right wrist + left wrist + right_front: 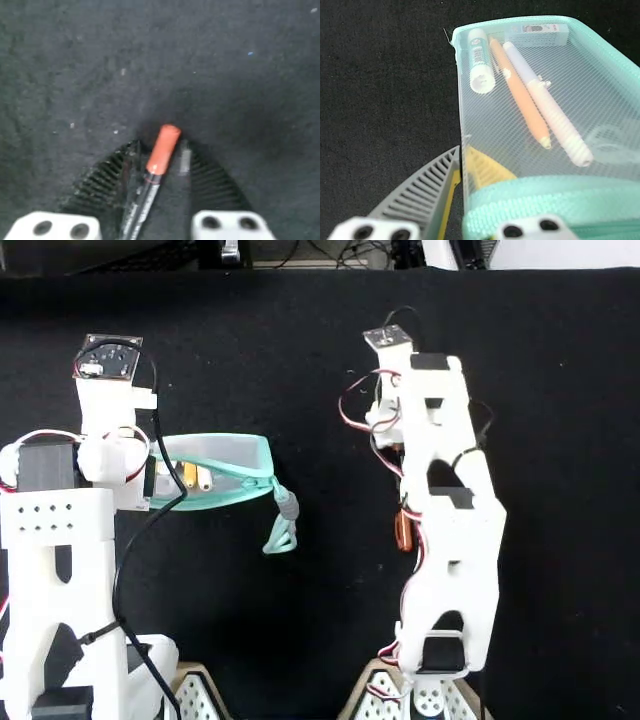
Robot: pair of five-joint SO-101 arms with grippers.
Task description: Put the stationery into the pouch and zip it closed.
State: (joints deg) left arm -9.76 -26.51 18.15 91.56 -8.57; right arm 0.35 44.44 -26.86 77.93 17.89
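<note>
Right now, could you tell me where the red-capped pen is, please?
The red-capped pen sits at the right gripper, over the black cloth. In the high view it peeks out from under that arm, to the right of the pouch.

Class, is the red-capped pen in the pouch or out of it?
Out: the red-capped pen sits at the right pincer, apart from the pouch.

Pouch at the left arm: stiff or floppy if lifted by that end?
Probably floppy: the pouch is thin see-through mesh, so it would likely sag from the left fingers. The pens inside lie loose and may slide toward the low end.
</note>
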